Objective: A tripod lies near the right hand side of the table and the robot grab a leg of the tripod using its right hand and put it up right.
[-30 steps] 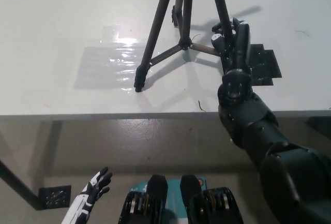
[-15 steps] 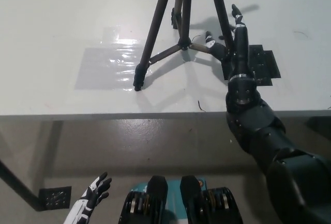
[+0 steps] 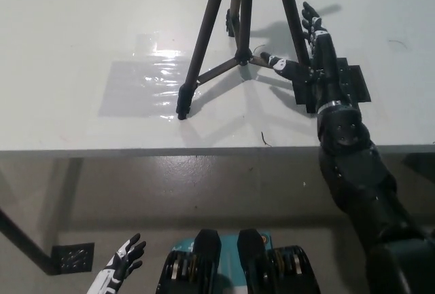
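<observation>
The tripod point(image 3: 234, 43) stands up on the table point(image 3: 75, 29), and the black right hand point(image 3: 309, 53) is open beside one leg, holding nothing, so it should slide away slowly without bumping that leg, while the white left hand point(image 3: 122, 267) hangs low, fingers spread.

The tripod point(image 3: 238, 29) shows dark, matt metal-looking legs with black rubbery feet. The table point(image 3: 81, 22) is smooth white with a soft sheen, a glossy clear film patch point(image 3: 139, 87) glinting on it. The right hand point(image 3: 314, 53) looks matt black plastic.
</observation>
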